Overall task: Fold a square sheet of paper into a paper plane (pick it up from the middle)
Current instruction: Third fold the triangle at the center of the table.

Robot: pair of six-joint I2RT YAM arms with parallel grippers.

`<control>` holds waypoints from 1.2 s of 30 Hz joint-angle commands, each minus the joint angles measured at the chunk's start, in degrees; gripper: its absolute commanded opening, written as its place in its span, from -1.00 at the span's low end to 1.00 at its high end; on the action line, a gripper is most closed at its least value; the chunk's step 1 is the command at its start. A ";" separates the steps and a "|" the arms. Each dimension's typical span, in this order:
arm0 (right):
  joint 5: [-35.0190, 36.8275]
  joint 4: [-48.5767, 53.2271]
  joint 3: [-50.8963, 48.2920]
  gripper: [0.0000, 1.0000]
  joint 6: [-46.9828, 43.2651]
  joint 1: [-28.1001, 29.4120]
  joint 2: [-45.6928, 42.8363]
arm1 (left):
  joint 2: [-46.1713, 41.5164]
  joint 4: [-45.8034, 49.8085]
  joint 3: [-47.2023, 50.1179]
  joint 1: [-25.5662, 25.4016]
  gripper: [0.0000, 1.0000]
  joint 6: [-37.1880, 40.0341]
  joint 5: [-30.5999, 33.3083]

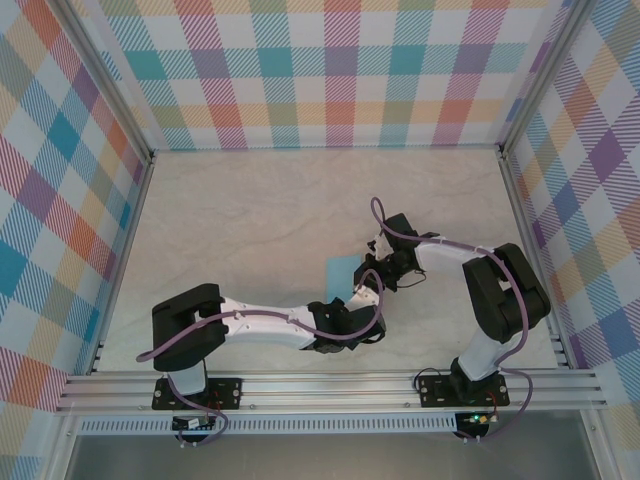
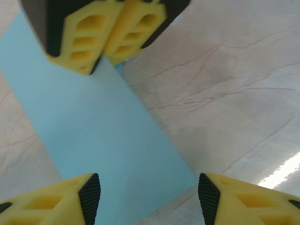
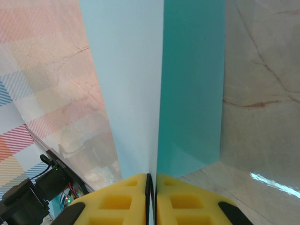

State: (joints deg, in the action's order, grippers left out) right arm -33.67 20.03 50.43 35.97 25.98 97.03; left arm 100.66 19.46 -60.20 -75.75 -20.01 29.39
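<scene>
right claw (image 3: 151, 199): pads pressed together on the paper (image 3: 187, 93), which runs up and away from them, pale face on the left and teal face on the right, with a sharp line between the two
left claw (image 2: 147, 199): jaws apart with nothing between them, hanging over the near end of the blue strip
paper spot: around the middle of the desk (image 1: 250, 210), right where the two wrists meet; can't tell how much of it actually rests on the surface
step in hand: my guess is a crease being worked, with the right side pinning the fold and the left free to come in for the next press or grab
doing it well: the right pinch should be firm and sit on the fold line. I'd bring the left in square across the strip and only close once the edges line up. No sideways tugging, since paper this thin will probably buckle or skew the crease
top view: gives the layout, both arms reaching in from the near edge, but the wrists cover most of the paper, leaving a small blue patch on the left
left wrist view: shows the right claw's pads from outside, plus the strip's long straight edge
right wrist view: the one place the fold line and the two shades are plain to see
</scene>
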 commanded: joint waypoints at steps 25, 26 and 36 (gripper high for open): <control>5.52 8.06 3.56 -0.46 -1.69 -0.05 -3.58 | -8.38 -8.48 7.36 6.65 -1.00 1.74 -15.37; 7.30 9.37 4.02 -0.42 -1.95 -0.05 -4.46 | -8.46 -9.18 7.82 7.26 -1.00 1.82 -17.25; 7.29 9.43 8.07 -0.69 -1.89 0.05 -3.84 | -10.12 -11.42 10.29 10.59 -1.00 1.37 -22.18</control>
State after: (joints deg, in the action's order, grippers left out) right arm -24.67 29.30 56.60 35.05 25.98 91.42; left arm 92.99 9.91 -50.68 -66.11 -18.81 9.67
